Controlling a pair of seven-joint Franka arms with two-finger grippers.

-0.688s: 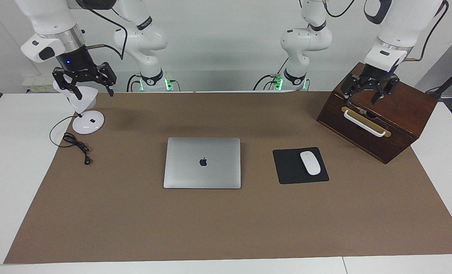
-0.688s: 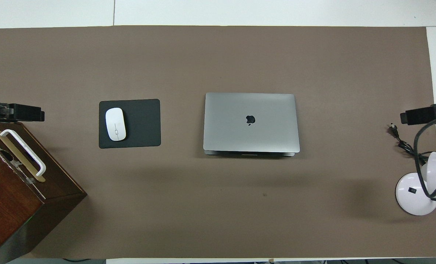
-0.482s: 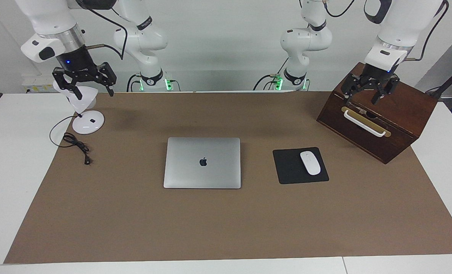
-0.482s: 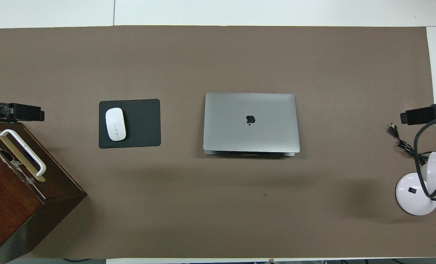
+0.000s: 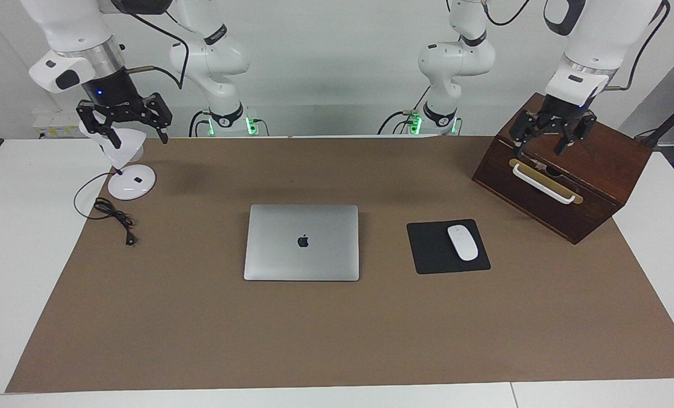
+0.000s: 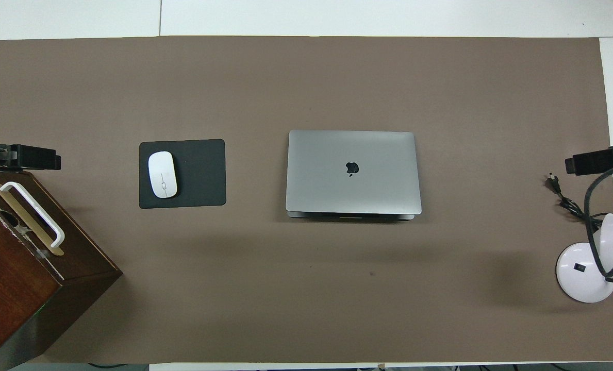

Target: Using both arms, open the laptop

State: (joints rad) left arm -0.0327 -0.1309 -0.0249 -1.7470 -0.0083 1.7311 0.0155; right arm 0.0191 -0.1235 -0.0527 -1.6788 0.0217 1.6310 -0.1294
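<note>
The silver laptop (image 5: 301, 242) lies closed on the middle of the brown mat, its dark logo facing up; it shows again in the overhead view as the laptop (image 6: 352, 172). My left gripper (image 5: 542, 148) hangs open over the wooden box at the left arm's end, holding nothing. At the right arm's end my right gripper (image 5: 138, 139) hangs open above the white lamp, also holding nothing. Both grippers are well away from the laptop.
A black mouse pad (image 5: 433, 249) with a white mouse (image 5: 462, 242) lies beside the laptop toward the left arm's end. The wooden box (image 5: 592, 187) has a white handle. A white desk lamp (image 5: 131, 184) and its loose black cable (image 5: 115, 218) sit at the right arm's end.
Both grippers have barely moved. The laptop and everything else on the mat have not moved.
</note>
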